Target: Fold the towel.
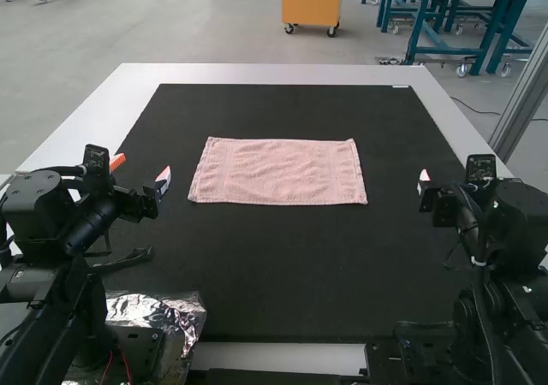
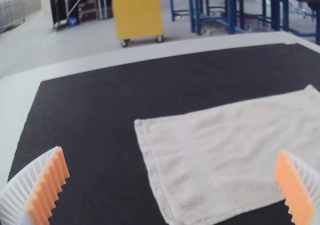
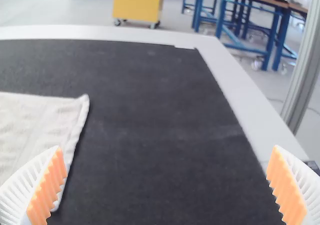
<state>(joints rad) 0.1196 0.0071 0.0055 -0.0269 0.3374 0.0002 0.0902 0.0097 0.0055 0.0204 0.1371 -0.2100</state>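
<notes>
Left tool (image 2: 170, 150) and right tool (image 3: 167, 147), two in all, both spread wide and empty; one pink towel (image 1: 278, 171) between them.
Towel lies flat on one black mat (image 1: 282, 274), over one table (image 1: 257, 74). Recommended: pinch matching corners lightly, lift both evenly, keep the edge taut, and lower it square onto the opposite edge.
</notes>
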